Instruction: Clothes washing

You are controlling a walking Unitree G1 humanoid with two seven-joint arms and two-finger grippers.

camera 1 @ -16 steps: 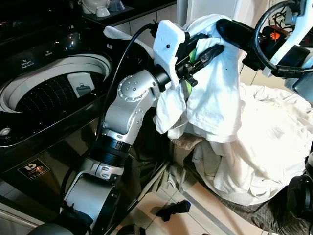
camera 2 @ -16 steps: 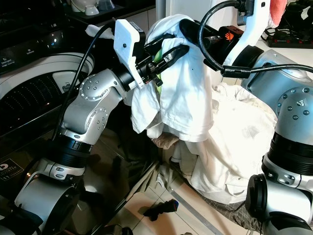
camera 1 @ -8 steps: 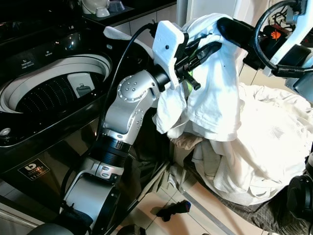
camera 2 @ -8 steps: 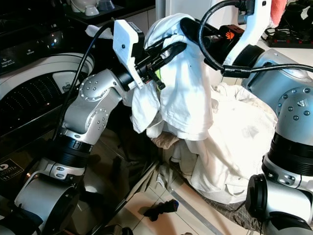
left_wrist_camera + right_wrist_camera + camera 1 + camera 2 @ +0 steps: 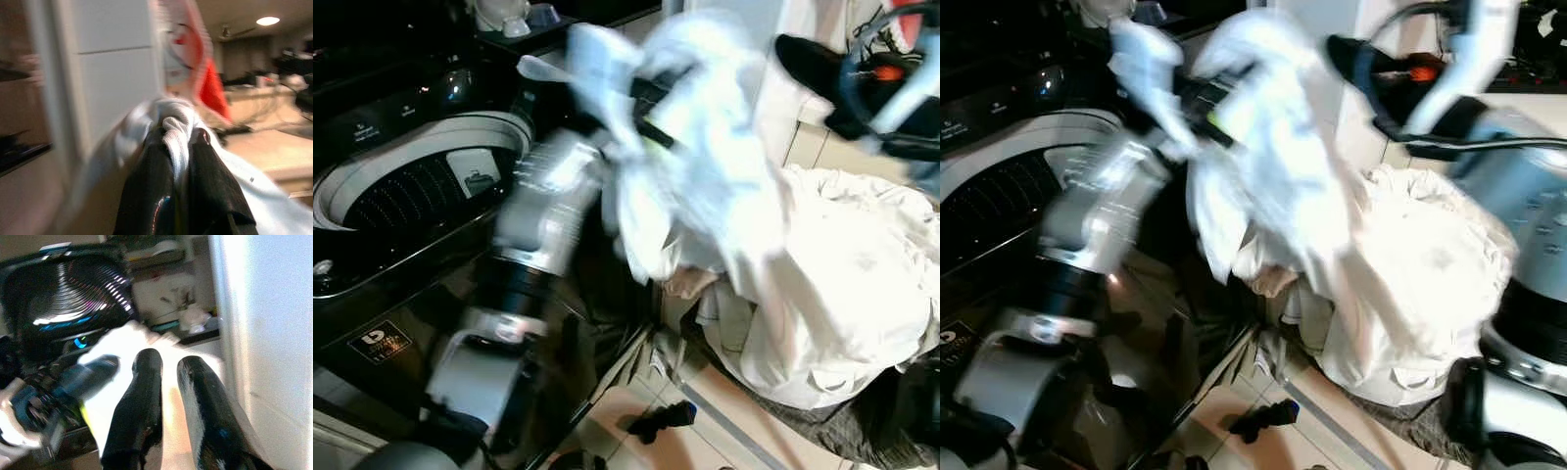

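Both eye views are smeared by fast motion. My left gripper (image 5: 651,108) is raised between the washer and the laundry pile, shut on a white garment (image 5: 705,166) that hangs from it. In the left wrist view a twisted fold of that white cloth (image 5: 177,134) is pinched between the two black fingers. My right gripper (image 5: 788,49) is held high to the right of the garment and apart from it. Its fingers (image 5: 142,387) stand slightly open with nothing between them. The top-loading washer's open drum (image 5: 411,186) is at the left.
A large heap of white laundry (image 5: 862,284) lies in a basket at the right, under the right arm. A dark sock (image 5: 661,419) lies on the tiled floor below. The washer's black front (image 5: 391,323) stands close on the left.
My left arm has swung quickly left toward the washer, dragging the white garment along. The garment has come off the right gripper, which stays high on the right.
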